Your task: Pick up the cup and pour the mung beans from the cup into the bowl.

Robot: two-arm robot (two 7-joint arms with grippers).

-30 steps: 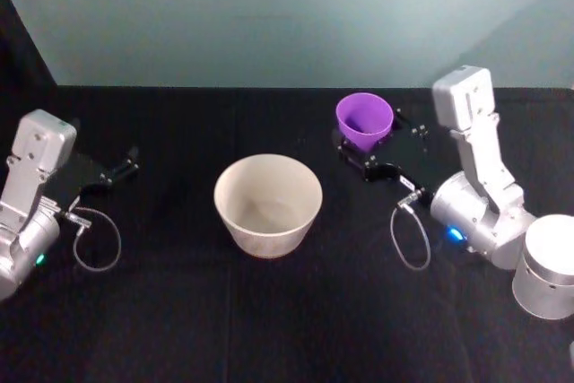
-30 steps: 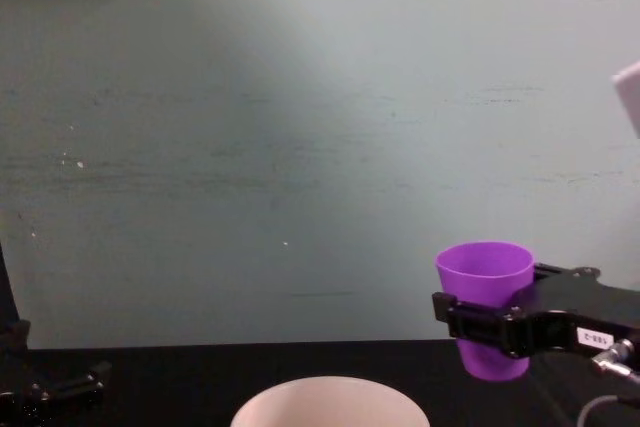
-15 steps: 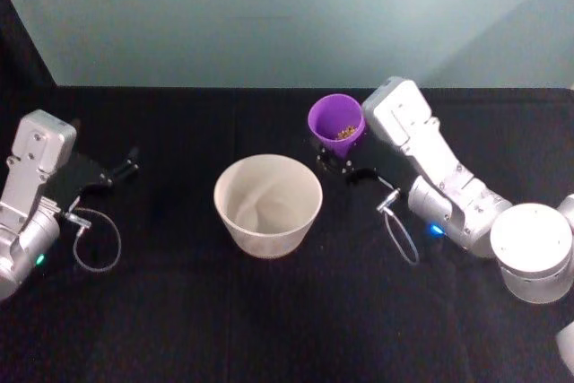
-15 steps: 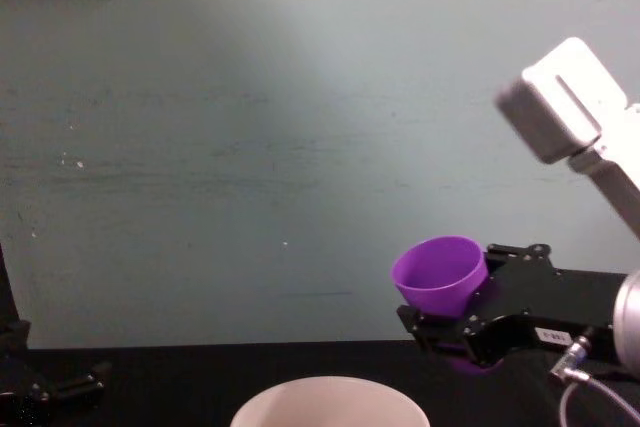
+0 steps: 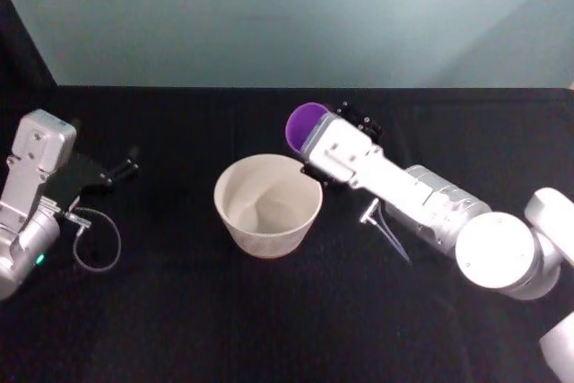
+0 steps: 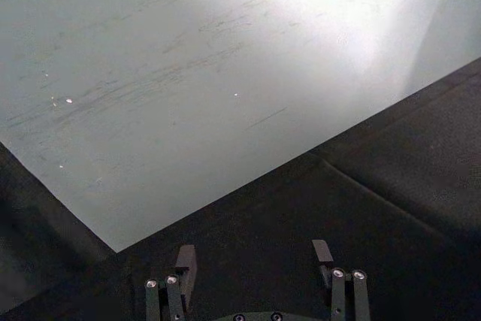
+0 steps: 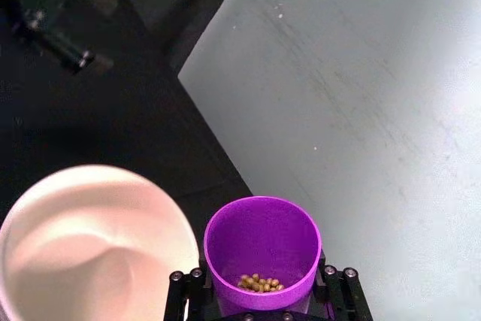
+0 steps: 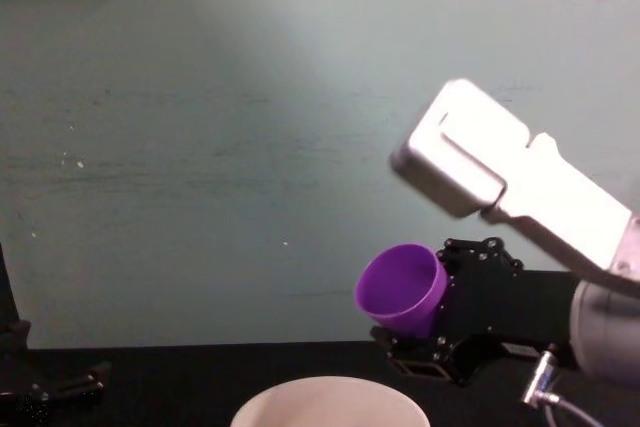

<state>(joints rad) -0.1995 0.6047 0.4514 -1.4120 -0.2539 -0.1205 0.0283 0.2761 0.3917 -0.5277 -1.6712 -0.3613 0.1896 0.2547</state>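
Pinches the cup between the fingers of the right tool, gripped low on its wall. Holds it clear of the counter, tipped with its mouth toward the bowl, just beside the bowl's far right rim. Carries a small cluster of mung beans inside the cup. Rests the left tool far left over the counter, fingers spread, well apart from the bowl.
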